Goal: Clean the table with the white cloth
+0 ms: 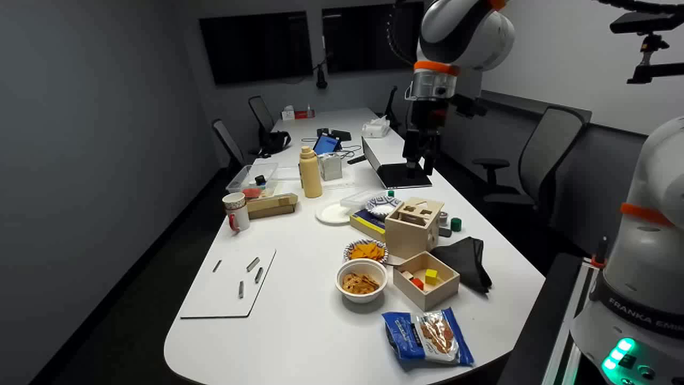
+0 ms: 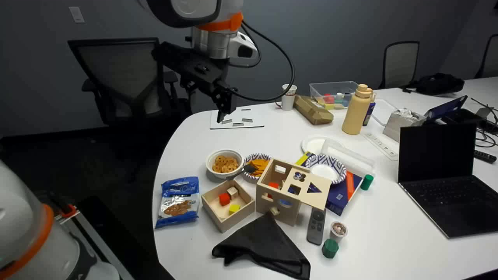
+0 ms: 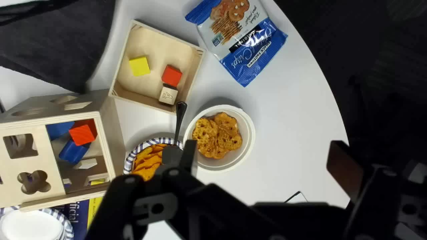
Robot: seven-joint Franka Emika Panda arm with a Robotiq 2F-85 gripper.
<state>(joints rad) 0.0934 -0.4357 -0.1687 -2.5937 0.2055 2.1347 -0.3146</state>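
In an exterior view the black cloth (image 1: 464, 261) lies on the table (image 1: 304, 283) at two o'clock from the wooden tray (image 1: 425, 299), in an exterior view at eight from the remote (image 2: 316, 226), in the wrist view at ten from the gripper (image 3: 266, 156), spread wide and empty.

"FRANKA" on robot (image 1: 641, 278), "SNACK FACTORY", "ORIGINAL" on bag (image 3: 237, 41), "ficial" on box (image 3: 80, 218)

A snack bag (image 3: 238, 41) lay near a wooden tray (image 3: 161, 43) of blocks (image 3: 139, 66); a laptop (image 2: 439, 167) sat open; a tan bottle (image 2: 356, 112) stood upright.
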